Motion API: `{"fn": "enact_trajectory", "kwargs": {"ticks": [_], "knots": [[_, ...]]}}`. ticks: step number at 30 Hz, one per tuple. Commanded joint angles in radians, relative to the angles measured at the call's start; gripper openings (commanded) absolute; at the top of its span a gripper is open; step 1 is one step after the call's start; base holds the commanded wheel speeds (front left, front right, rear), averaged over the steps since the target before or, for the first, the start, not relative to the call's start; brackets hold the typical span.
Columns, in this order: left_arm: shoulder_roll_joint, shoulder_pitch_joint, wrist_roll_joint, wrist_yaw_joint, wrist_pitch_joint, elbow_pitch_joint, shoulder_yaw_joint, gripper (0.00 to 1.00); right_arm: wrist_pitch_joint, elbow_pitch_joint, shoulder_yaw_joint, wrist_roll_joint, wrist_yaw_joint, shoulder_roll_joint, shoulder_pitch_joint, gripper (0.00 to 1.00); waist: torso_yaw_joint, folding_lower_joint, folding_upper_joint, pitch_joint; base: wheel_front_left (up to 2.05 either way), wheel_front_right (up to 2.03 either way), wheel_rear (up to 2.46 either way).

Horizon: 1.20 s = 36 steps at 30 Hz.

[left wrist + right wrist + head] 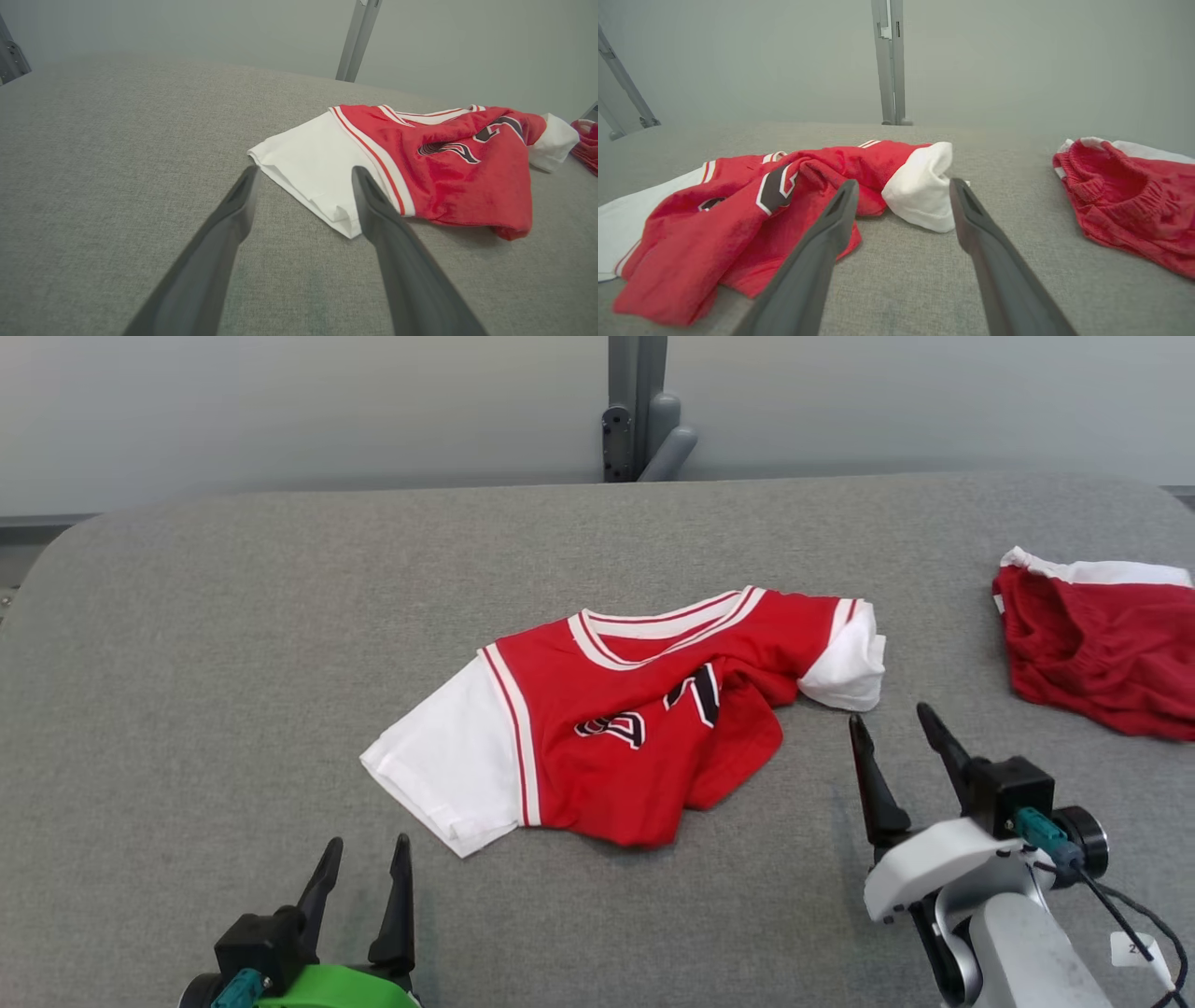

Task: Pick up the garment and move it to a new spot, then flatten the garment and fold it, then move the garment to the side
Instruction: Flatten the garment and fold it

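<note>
Head view: a red-and-white jersey (644, 737) is seen lying crumpled at the centre of a grey fabric-covered table (187, 644). One white sleeve (448, 765) is spread flat toward 8 o'clock and the other, a bunched sleeve (845, 667), is turned toward 2 o'clock. Red shorts (1102, 653) are laid well apart at the jersey's 3 o'clock, by the table's edge. The left gripper (369, 845) is held at the jersey's 7 o'clock, near the flat sleeve, fingers spread wide, nothing gripped. The right gripper (889, 714) is held at 4 o'clock, just beside the bunched sleeve, likewise spread wide and empty.
</note>
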Motion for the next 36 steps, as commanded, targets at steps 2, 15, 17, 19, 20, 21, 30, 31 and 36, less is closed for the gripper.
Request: {"fn": "enact_trajectory", "kwargs": {"ticks": [2, 15, 17, 19, 20, 21, 30, 31, 36], "knots": [[0.003, 0.020, 0.011, 0.002, 0.000, 0.000, 0.008, 1.00, -0.003, -0.014, 0.022, 0.023, -0.001, -0.003, 0.055, 1.00, -0.053, 0.0000, 0.0012, -0.031, 0.00, 0.00, 0.00], [0.004, -0.014, 0.016, 0.002, 0.000, -0.003, -0.030, 1.00, -0.003, 0.028, 0.102, 0.071, -0.001, -0.002, 0.083, 1.00, -0.033, 0.0000, 0.0012, 0.028, 0.00, 0.00, 0.00], [0.004, -0.021, 0.016, 0.002, 0.000, 0.001, -0.036, 1.00, -0.003, 0.049, 0.130, 0.082, -0.001, -0.003, 0.059, 1.00, -0.013, 0.0000, 0.0012, 0.044, 0.00, 0.00, 0.00], [0.003, -0.033, 0.015, 0.002, 0.000, 0.002, -0.042, 1.00, -0.003, 0.081, 0.154, 0.088, -0.001, -0.004, 0.034, 1.00, 0.011, 0.0000, 0.0012, 0.058, 0.00, 0.00, 0.00], [0.003, -0.037, 0.015, 0.002, 0.000, 0.003, -0.047, 1.00, -0.003, 0.096, 0.164, 0.090, -0.001, -0.003, 0.015, 1.00, 0.025, 0.0000, 0.0012, 0.065, 0.00, 0.00, 0.00], [0.004, -0.041, 0.014, 0.002, 0.000, 0.003, -0.051, 1.00, -0.003, 0.111, 0.172, 0.094, -0.001, -0.003, -0.005, 1.00, 0.038, 0.0000, 0.0012, 0.072, 0.00, 0.00, 0.00], [0.003, -0.053, 0.000, 0.002, 0.000, 0.010, -0.067, 1.00, -0.003, 0.341, 0.100, 0.062, -0.001, -0.003, -0.143, 1.00, 0.148, 0.0000, 0.0012, 0.094, 0.00, 0.00, 0.00], [0.003, -0.050, -0.001, 0.002, 0.000, 0.010, -0.067, 1.00, -0.003, 0.361, 0.104, 0.069, -0.001, -0.003, -0.152, 1.00, 0.154, 0.0000, 0.0012, 0.094, 0.00, 0.00, 0.00], [0.003, -0.041, -0.004, 0.002, 0.000, 0.004, -0.064, 1.00, 0.000, 0.422, 0.150, 0.099, -0.001, -0.003, -0.169, 0.61, 0.161, 0.0000, 0.0012, 0.104, 0.00, 0.00, 0.00]]}}
